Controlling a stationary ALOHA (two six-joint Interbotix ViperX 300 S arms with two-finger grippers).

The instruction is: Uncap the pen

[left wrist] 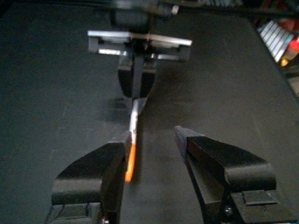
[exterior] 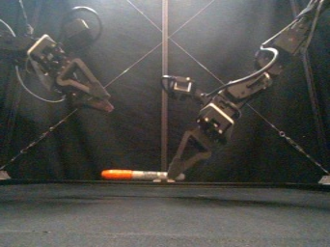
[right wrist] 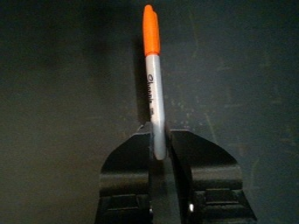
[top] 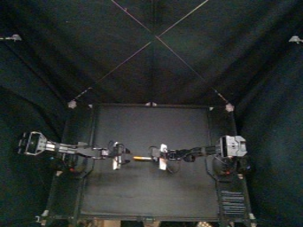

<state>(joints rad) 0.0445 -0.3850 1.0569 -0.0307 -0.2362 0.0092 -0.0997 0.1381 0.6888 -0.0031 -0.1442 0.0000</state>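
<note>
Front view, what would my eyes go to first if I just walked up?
The bright orange cap of the pen pops out, lying near the middle of the dark table. The right end effector reaches down and pinches the pen's grey end. The left end effector hangs open, raised above the cap end.

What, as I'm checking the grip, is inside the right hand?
The pen: its grey barrel is pinched in the right hand, the orange cap sticks out free. The barrel's end is visible between the jaws.
</note>
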